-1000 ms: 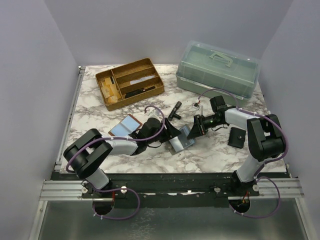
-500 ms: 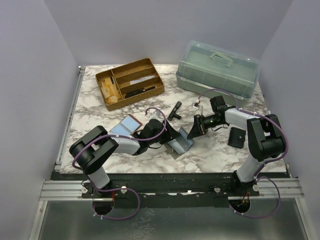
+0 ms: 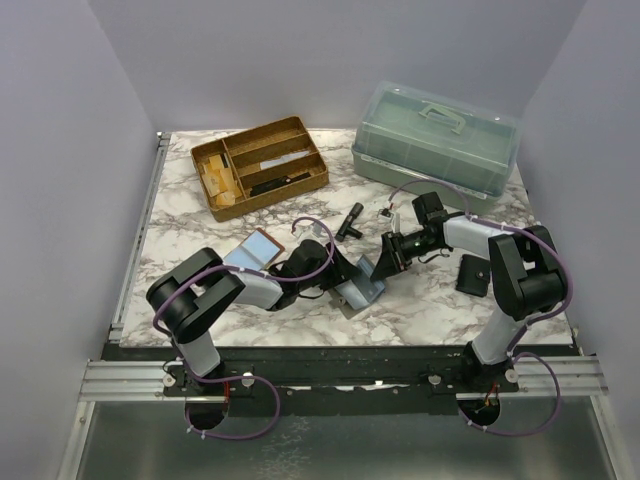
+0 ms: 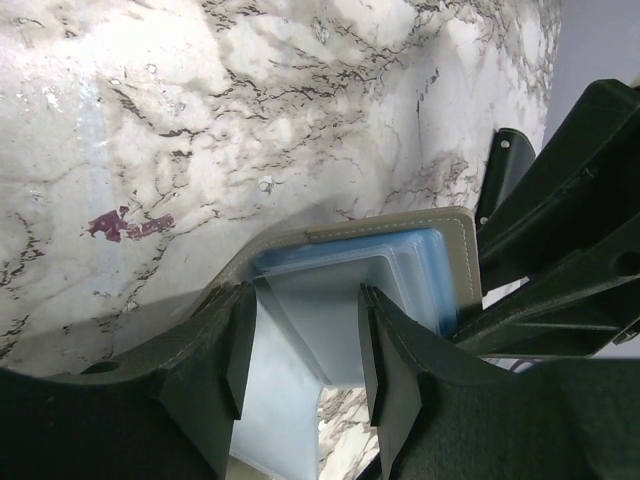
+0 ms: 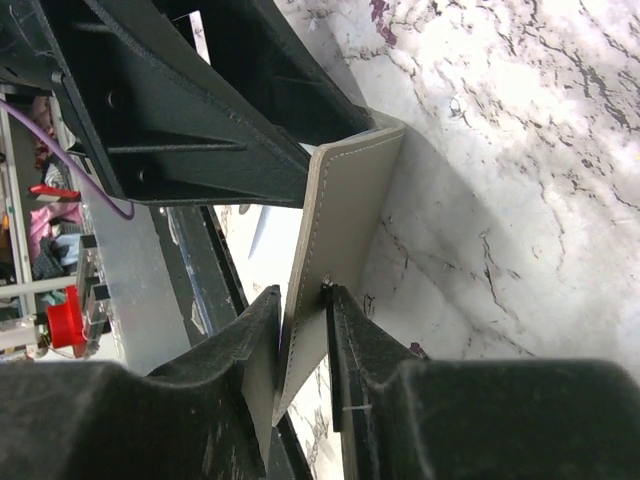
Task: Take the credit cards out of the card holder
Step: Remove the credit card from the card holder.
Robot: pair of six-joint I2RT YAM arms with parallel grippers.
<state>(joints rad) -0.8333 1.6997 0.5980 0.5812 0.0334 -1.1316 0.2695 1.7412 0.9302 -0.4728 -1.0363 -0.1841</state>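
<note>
Credit cards (image 4: pixel 300 335) half hidden in card holder (image 4: pixel 464 250), seemingly stacked

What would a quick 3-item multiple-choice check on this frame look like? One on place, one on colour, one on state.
1. Where on the table is the wooden tray?
A. back left
B. front right
C. centre

2. What colour are the cards in the card holder?
A. red
B. light blue
C. yellow

3. What is the right gripper doing?
A. open over the tray
B. resting shut on bare marble
C. shut on the holder's flap

Answers:
1 A: the top view shows it in the far left corner.
2 B: the left wrist view shows pale blue cards in the grey pocket.
3 C: the right wrist view shows it pinching the grey flap.
</note>
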